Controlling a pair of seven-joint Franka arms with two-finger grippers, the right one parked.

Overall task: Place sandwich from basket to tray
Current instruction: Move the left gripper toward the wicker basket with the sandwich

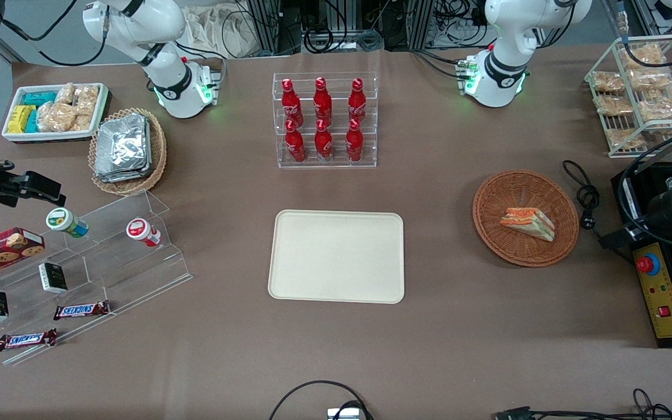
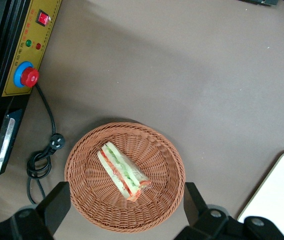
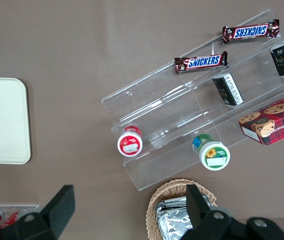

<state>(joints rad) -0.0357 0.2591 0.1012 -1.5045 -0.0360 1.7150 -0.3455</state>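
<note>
Writing: two brown Snickers bars (image 1: 81,310) read "SNICKERS"; red bottles (image 1: 322,118) carry white script.
Sandwich: a triangular white-bread wedge (image 2: 123,171) with orange-red and green layers, clear-wrapped, lying in the round reddish-brown wicker basket (image 2: 166,150).
Tray: flat cream-beige plastic rectangle (image 1: 336,284), bare, near the basket.
Gripper: the left arm's gripper (image 2: 126,205) hangs above the basket, fingers (image 2: 56,202) spread wide, holding nothing.
</note>
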